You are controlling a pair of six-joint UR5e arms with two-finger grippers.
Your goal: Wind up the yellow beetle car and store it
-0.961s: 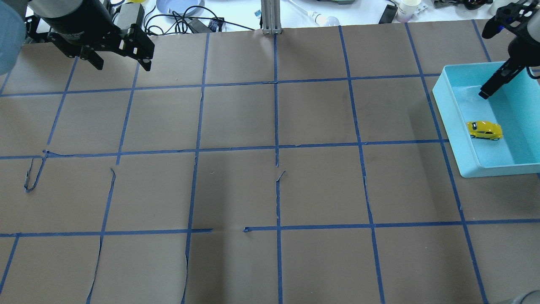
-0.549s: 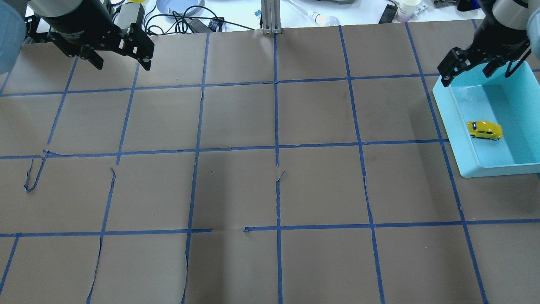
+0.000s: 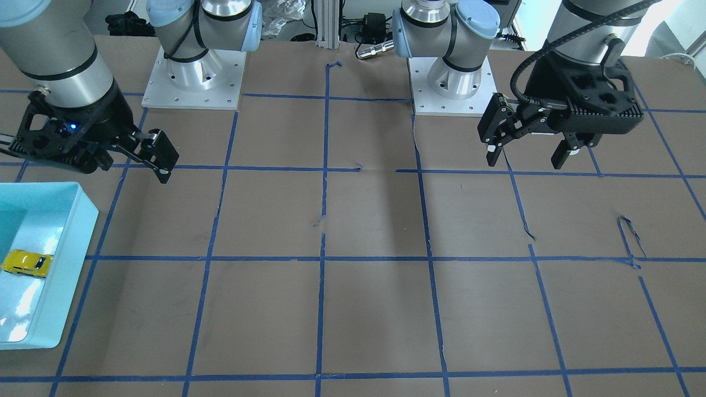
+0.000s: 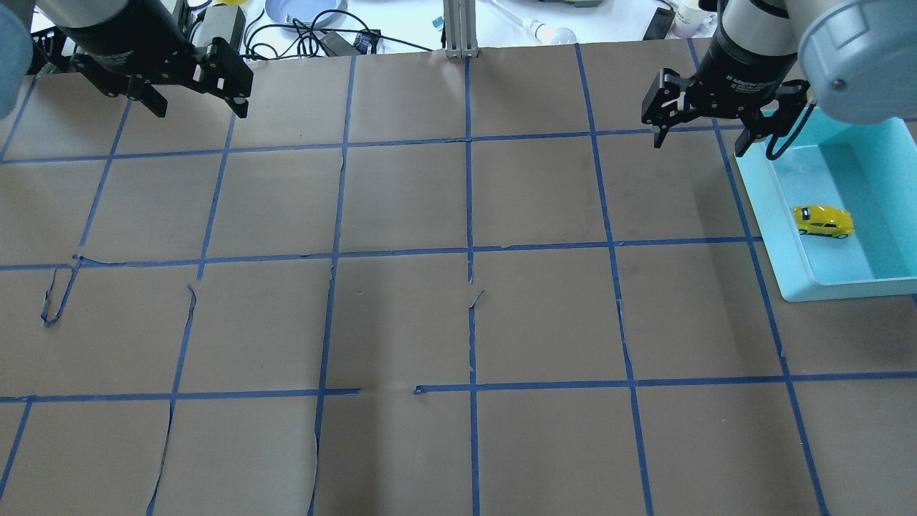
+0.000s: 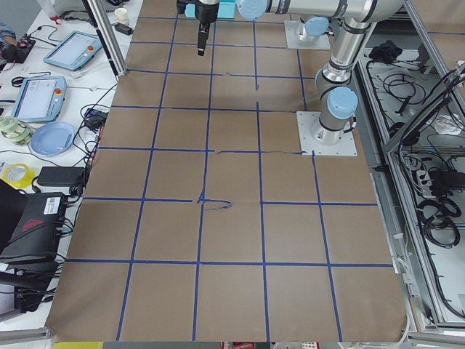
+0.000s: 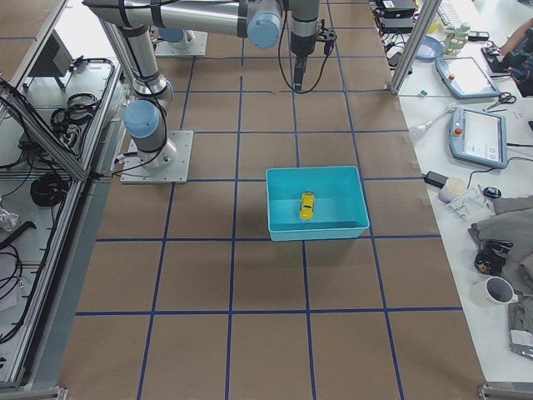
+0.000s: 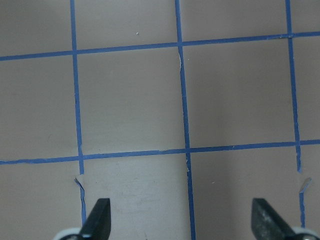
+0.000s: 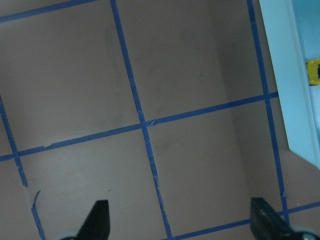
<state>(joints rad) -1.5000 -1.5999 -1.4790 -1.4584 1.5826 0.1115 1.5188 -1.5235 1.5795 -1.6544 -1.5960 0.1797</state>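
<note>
A: Starting at the near edge. What is covering the table (image 4: 401, 322)?

B: Brown paper is lying over it, marked into squares by blue tape (image 4: 469, 215). The tape is lifting and curling in several spots on the nearer rows.

A: Moving outward: where is the yellow beetle car (image 4: 822, 221)?

B: It is sitting inside the teal bin (image 4: 772, 215) on the robot's right side of the table, apparently on its wheels. In the exterior right view it is resting about mid-floor, touching no wall.

A: Right claw (image 4: 699, 143)?

B: It is hanging raised over the table, just beside the bin on the side toward the table's middle and well apart from the car. Its fingers are standing wide apart and gripping nothing. Its wrist camera is looking down on paper and tape, with the bin wall and a sliver of yellow showing at the right edge.

A: Left claw (image 4: 200, 111)?

B: It is hovering over the far squares on the opposite side of the table, well away from the bin. Its fingers are also spread wide and are carrying nothing. The wrist view is showing only paper and a tape crossing between the two tips.

A: Past the far edge?

B: Black cables (image 4: 308, 36), a pale blue dish (image 4: 304, 11) and a paper cup (image 4: 693, 14) are lying on the white bench. They are too small to detail further.
</note>
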